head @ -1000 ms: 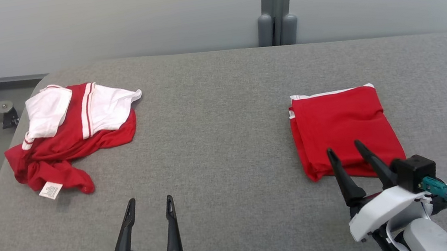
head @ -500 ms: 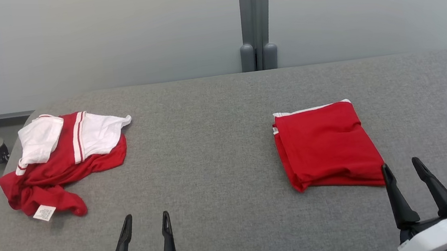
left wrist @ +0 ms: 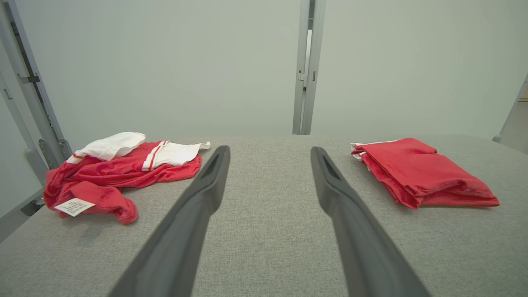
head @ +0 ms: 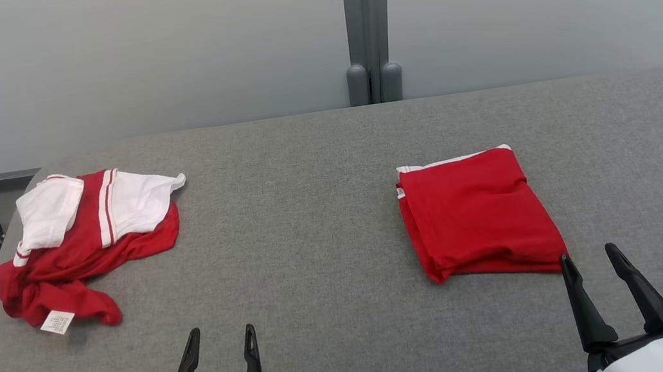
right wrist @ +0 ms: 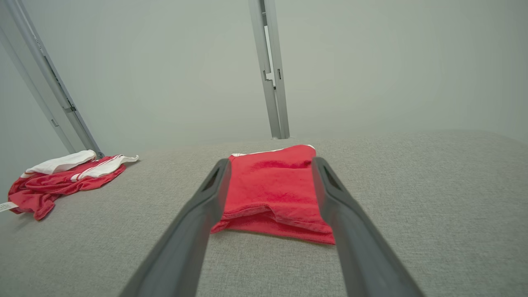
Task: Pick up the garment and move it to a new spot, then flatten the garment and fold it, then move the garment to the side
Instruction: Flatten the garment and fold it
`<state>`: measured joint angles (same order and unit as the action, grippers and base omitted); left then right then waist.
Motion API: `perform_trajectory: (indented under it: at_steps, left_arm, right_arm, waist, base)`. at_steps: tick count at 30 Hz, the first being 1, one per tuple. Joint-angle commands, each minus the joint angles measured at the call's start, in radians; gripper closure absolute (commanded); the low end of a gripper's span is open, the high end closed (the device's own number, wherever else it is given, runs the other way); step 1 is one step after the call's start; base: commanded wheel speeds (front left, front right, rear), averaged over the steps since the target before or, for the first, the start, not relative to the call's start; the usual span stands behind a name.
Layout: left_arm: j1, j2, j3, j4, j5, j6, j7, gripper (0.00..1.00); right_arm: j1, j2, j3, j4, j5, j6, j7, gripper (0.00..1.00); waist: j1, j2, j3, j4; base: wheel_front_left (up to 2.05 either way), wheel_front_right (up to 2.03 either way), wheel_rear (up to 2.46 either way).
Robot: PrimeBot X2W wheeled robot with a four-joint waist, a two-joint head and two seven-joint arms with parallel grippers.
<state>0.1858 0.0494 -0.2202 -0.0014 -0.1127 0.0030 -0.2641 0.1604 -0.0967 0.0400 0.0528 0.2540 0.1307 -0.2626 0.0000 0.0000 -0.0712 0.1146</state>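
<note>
A grey woven table (head: 314,247) with rounded far corners meets a pale wall. A broad bare strip runs straight out from the post (head: 366,25). There are two garments. The folded garment (head: 478,214), a flat red rectangle with a white edge, lies right of the post. The crumpled garment (head: 80,247), red and white with stripes and a label (head: 57,322), lies far left of the post by the table's edge. The left gripper (head: 222,331) and right gripper (head: 589,253) both have their fingers spread and hold nothing.
</note>
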Motion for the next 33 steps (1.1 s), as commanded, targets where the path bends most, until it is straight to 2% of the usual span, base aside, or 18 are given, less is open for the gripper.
perform_trajectory:
  at_steps: [1, 33]
  left_arm:
    - [0.005, 0.003, 0.003, 0.001, 0.007, 0.001, 0.000, 0.00]
    - [-0.015, 0.003, 0.011, 0.015, 0.016, 0.004, 0.000, 0.00]
  right_arm:
    - [0.005, -0.001, 0.004, -0.003, 0.009, 0.000, -0.003, 0.00]
    - [-0.004, 0.010, 0.015, 0.002, 0.001, 0.000, -0.003, 0.00]
  waist:
    - [0.0000, 0.0000, 0.000, 0.000]
    - [0.0000, 0.0000, 0.010, 0.002]
  base:
    - [0.00, 0.00, 0.00]
    - [0.00, 0.00, 0.00]
